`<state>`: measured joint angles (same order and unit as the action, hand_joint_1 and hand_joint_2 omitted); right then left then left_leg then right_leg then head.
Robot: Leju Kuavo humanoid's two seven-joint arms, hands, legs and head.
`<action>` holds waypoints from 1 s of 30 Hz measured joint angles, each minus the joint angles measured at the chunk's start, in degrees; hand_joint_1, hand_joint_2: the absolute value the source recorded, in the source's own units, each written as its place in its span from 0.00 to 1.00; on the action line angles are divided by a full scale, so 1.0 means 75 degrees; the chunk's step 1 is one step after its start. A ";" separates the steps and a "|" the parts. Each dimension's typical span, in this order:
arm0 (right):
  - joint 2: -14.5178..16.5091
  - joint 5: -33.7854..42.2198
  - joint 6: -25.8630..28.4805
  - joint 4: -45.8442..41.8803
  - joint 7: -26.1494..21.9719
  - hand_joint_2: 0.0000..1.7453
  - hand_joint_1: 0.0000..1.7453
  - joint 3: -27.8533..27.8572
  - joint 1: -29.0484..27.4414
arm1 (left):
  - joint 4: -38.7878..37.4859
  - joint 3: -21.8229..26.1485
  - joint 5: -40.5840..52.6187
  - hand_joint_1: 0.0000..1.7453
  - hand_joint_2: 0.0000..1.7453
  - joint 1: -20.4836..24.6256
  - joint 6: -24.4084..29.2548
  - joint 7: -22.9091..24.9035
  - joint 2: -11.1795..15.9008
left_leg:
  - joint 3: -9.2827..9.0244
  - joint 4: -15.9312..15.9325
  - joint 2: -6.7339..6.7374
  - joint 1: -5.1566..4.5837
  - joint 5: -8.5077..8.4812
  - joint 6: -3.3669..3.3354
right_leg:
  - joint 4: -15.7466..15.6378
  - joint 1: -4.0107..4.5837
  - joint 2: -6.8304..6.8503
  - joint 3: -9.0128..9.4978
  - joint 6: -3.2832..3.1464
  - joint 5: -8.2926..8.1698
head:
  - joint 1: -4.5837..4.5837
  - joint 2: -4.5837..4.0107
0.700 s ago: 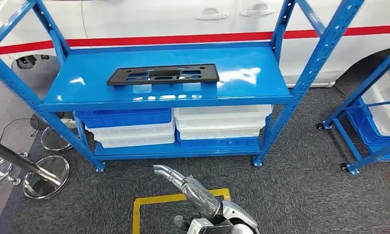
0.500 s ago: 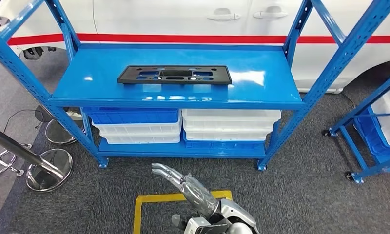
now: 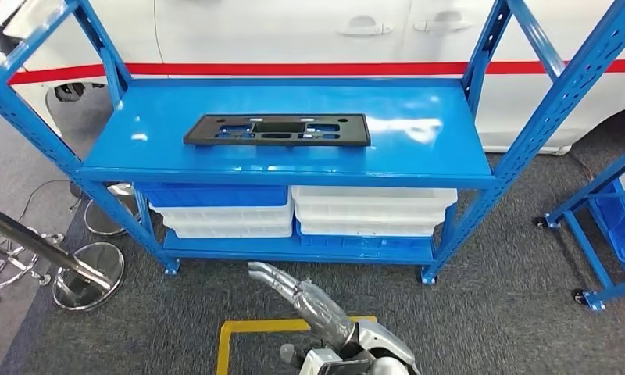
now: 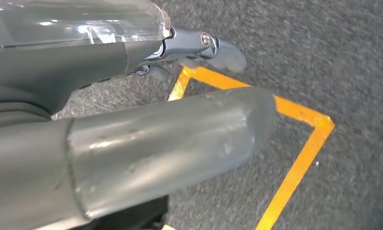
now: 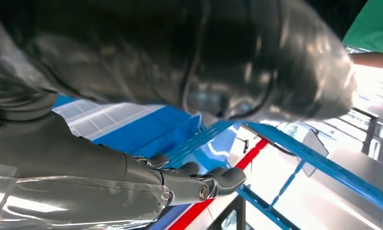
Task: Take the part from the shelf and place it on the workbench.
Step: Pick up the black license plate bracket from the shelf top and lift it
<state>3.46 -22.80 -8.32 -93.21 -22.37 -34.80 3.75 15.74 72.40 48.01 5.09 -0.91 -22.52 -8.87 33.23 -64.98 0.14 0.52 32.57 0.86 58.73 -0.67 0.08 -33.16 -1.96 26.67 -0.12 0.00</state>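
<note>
A flat black plastic part (image 3: 276,130) with several cut-outs lies flat on the top board of the blue shelf (image 3: 419,148), left of its middle. My right hand (image 3: 282,283) reaches forward low in front of the shelf, well short of the part, fingers stretched out and holding nothing. The right wrist view has the same hand (image 5: 194,184) with its fingers loosely extended towards the blue frame and bins. My left hand (image 4: 180,48) hangs over the grey carpet, fingers out and empty.
White bins (image 3: 372,207) and two blue bins (image 3: 216,195) fill the lower shelf. A white car (image 3: 294,31) with a red stripe stands behind. Chrome stanchion bases (image 3: 87,275) are at the left, a blue cart (image 3: 606,234) at the right, yellow floor tape (image 3: 239,332) at my feet.
The whole picture has shifted slightly: the camera moved a little, and the shelf now sits slightly lower and more centred. The right hand keeps its outstretched pose. The part has not moved on the shelf.
</note>
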 joint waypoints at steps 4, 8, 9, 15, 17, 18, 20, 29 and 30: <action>-0.0001 0.0000 -0.0001 -0.0001 0.0004 0.00 0.00 -0.0009 -0.0018 | -0.0001 0.0003 -0.0002 0.00 0.00 -0.0038 0.0002 0.0002 0.0000 | 0.0878 -0.1136 0.0001 0.0018 0.0044 0.0045 | 0.0003 0.0025 -0.0021 0.0137 -0.0033 0.0135 | -0.0004 0.0000; -0.0001 -0.0001 -0.0001 -0.0003 0.0002 0.00 0.00 -0.0013 -0.0011 | -0.0001 0.0002 -0.0001 0.00 0.00 -0.0034 0.0002 0.0001 0.0014 | 0.0149 0.0842 0.0002 -0.0058 -0.1042 -0.0175 | -0.0002 0.0069 -0.0036 0.0344 0.0087 0.0329 | -0.0001 0.0000; -0.0001 -0.0001 -0.0002 -0.0003 0.0002 0.00 0.00 -0.0014 -0.0011 | -0.0001 0.0003 -0.0002 0.00 0.00 -0.0035 0.0004 0.0001 0.0015 | 0.0125 0.0883 -0.0001 -0.0078 -0.0993 -0.0206 | -0.0018 0.0072 -0.0036 0.0341 0.0128 0.0337 | -0.0001 0.0000; -0.0007 -0.0002 0.0110 -0.0049 0.0015 0.00 0.00 -0.0015 -0.0037 | -0.0001 0.0006 -0.0010 0.00 0.00 -0.0039 0.0022 -0.0001 0.0016 | -0.0211 0.1185 -0.0003 0.0013 -0.0911 -0.0401 | 0.1711 0.0041 -0.0020 -0.0550 0.0345 0.1102 | 0.0001 0.0000; -0.0006 -0.0007 0.0163 -0.0058 0.0042 0.00 0.00 -0.0015 -0.0080 | -0.0001 0.0008 -0.0014 0.00 0.00 -0.0048 0.0032 -0.0002 0.0017 | -0.0304 0.1182 -0.0010 0.0011 -0.0828 -0.0404 | 0.2209 0.0029 -0.0018 -0.0985 0.0362 0.1050 | 0.0001 0.0000; -0.0004 -0.0010 0.0180 -0.0066 0.0058 0.00 0.00 -0.0015 -0.0090 | -0.0001 0.0010 -0.0015 0.00 0.00 -0.0055 0.0035 -0.0002 0.0017 | -0.0375 0.1180 -0.0015 0.0012 -0.0777 -0.0394 | 0.2023 0.0023 -0.0017 -0.0984 0.0360 0.0786 | 0.0001 0.0000; 0.0005 -0.0023 0.0216 -0.0101 0.0112 0.00 0.00 -0.0015 -0.0094 | -0.0002 0.0014 -0.0018 0.00 0.00 -0.0060 0.0037 -0.0003 0.0012 | -0.0519 0.1156 -0.0029 -0.0002 -0.0644 -0.0344 | 0.1051 0.0022 -0.0016 -0.0678 0.0320 0.0061 | 0.0002 0.0000; 0.0202 -0.0061 0.0237 -0.0141 0.0294 0.00 0.00 -0.0012 -0.0083 | -0.0007 0.0017 0.0024 0.00 0.00 0.0002 0.0052 -0.0004 -0.0002 | -0.0080 -0.0115 -0.0039 0.0020 0.0218 0.0034 | 0.0024 0.0016 -0.0022 -0.0116 -0.0034 -0.0056 | -0.0002 0.0000; 0.0212 -0.0061 0.0234 -0.0129 0.0297 0.00 0.00 -0.0012 -0.0084 | -0.0007 0.0017 0.0025 0.00 0.00 -0.0003 0.0051 -0.0002 -0.0004 | 0.0255 -0.0649 -0.0039 0.0026 0.0388 0.0058 | 0.0025 0.0021 -0.0019 -0.0080 -0.0051 -0.0015 | -0.0002 0.0000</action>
<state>5.05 -23.26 -6.57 -94.18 -20.15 -34.88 3.12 15.69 72.53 48.20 5.06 -0.53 -22.53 -8.91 35.14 -69.85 -0.15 0.72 35.48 1.30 58.92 -0.52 -0.06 -33.76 -2.34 26.56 -0.14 0.00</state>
